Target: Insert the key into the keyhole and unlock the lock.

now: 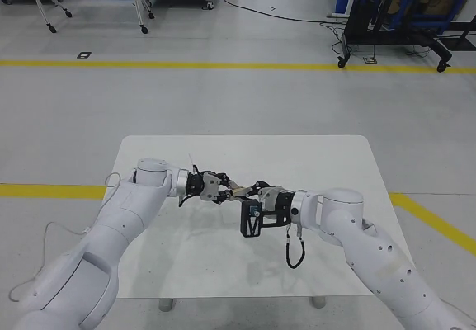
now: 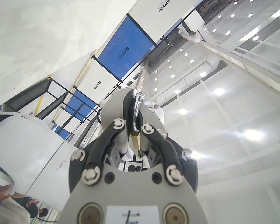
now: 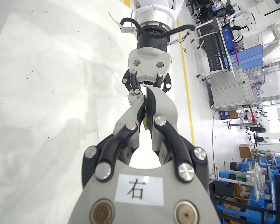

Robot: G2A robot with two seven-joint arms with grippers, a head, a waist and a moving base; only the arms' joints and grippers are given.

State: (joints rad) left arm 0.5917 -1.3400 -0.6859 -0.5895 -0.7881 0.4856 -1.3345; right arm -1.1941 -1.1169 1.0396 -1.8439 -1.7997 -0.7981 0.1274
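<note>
The white desk (image 1: 336, 157) stands on a pale grey floor (image 1: 221, 99) crossed by yellow lines (image 1: 180, 63). Over the middle of the desk the two arms come in from either side and meet nose to nose, both held up off the surface. The left arm (image 1: 130, 216) angles in from one side and the right arm (image 1: 365, 235) from the other, with a black cable loop (image 1: 294, 252) hanging under the right one.

The left gripper (image 2: 134, 96) has its jaws clamped on the lock (image 2: 135, 122). They pinch the silver shackle (image 2: 137, 108), and the pale brass body (image 2: 135, 141) sits between the fingers, nearer the palm. From above, the lock is in the air right where the two grippers meet, well clear of the desk.

The right gripper (image 3: 145, 99) points straight at the left one, tips almost touching it. Its jaws are pressed together, and a small tan piece (image 3: 145, 122) is caught between the ribbed pads (image 3: 151, 104). It is too hidden to tell whether that is the key.
</note>
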